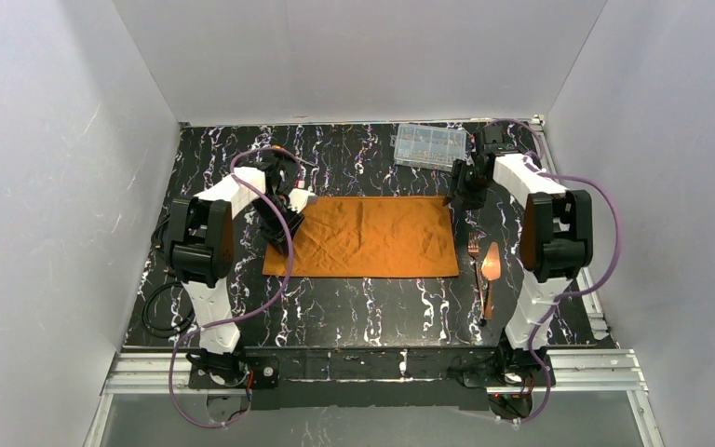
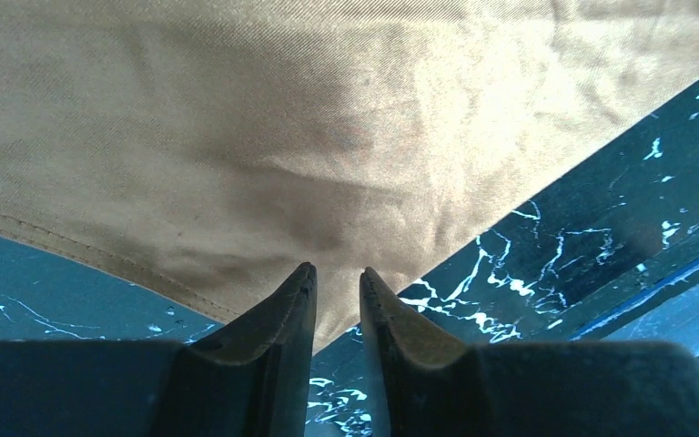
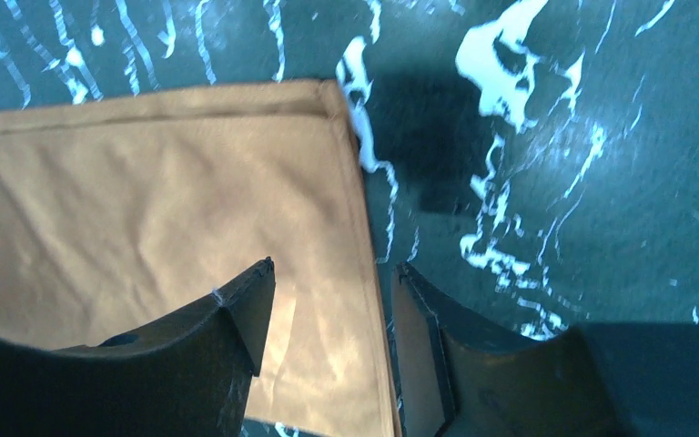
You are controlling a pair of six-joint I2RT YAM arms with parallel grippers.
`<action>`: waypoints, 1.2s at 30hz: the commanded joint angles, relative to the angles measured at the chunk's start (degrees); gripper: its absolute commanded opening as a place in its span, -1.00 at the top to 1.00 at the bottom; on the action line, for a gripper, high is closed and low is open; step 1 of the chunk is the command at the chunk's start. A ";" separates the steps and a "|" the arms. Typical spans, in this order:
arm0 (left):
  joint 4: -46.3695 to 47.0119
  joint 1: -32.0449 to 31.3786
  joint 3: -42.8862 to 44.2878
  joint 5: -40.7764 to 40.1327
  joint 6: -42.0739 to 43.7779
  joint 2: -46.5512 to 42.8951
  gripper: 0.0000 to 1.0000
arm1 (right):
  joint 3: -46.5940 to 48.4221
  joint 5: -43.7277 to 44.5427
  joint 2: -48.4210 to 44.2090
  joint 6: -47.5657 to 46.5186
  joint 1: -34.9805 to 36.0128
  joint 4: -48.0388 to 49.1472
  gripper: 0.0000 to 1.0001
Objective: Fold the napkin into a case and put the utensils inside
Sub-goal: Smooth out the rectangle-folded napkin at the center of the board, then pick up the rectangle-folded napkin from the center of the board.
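White walls [image 1: 354,56] close in a black, white-veined marble-pattern counter [image 1: 363,307], and the rust-orange soft cloth napkin [image 1: 372,237] lies flat at its middle as a wide, creased rectangle. The left claw [image 1: 289,207] sits low at the napkin's far left corner. From the left wrist, the cloth's hemmed corner points straight at this claw [image 2: 337,278], whose two dark fingers stand a narrow gap apart with the fabric passing under their tips and nothing pinched between them. The right claw [image 1: 461,191] is at the far right corner. From the right wrist its fingers [image 3: 246,309] are spread well apart, released, with the napkin's stitched right edge running on the counter below the gap and the corner just ahead. Just right of the napkin, near the right arm, lie a slim copper-coloured metal fork [image 1: 474,256] and, beside it, a second copper-coloured utensil [image 1: 491,270] with a broader head, both pointing roughly front to back and apart from the cloth. A clear plastic compartment box [image 1: 430,145] rests near the counter's far edge.
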 commanded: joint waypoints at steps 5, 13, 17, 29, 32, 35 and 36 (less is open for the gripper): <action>-5.69 -0.12 4.30 5.93 -2.19 -4.63 0.42 | 5.40 5.39 6.62 -0.20 -0.25 2.68 -0.09; -6.84 -0.20 5.48 5.74 -1.54 -4.54 0.44 | -4.37 5.47 -3.94 4.60 -0.19 -0.22 -0.35; -5.51 -0.20 3.62 3.85 -0.15 -4.07 0.47 | -14.72 4.78 -16.58 8.38 0.84 -1.36 -0.61; -3.67 -0.20 1.53 1.82 0.95 -3.71 0.51 | -35.25 -4.73 -33.17 20.48 0.93 -2.85 -0.50; -3.53 -0.20 1.58 1.20 1.18 -3.63 0.52 | -37.77 -5.66 -32.60 21.39 0.95 -1.99 -0.44; -3.52 -0.20 1.79 0.46 1.58 -3.92 0.51 | -39.57 -6.81 -31.83 22.69 0.95 -0.06 -0.41; -3.52 -0.20 1.88 0.31 1.75 -4.06 0.52 | -40.12 -7.21 -31.68 23.27 0.91 1.00 -0.40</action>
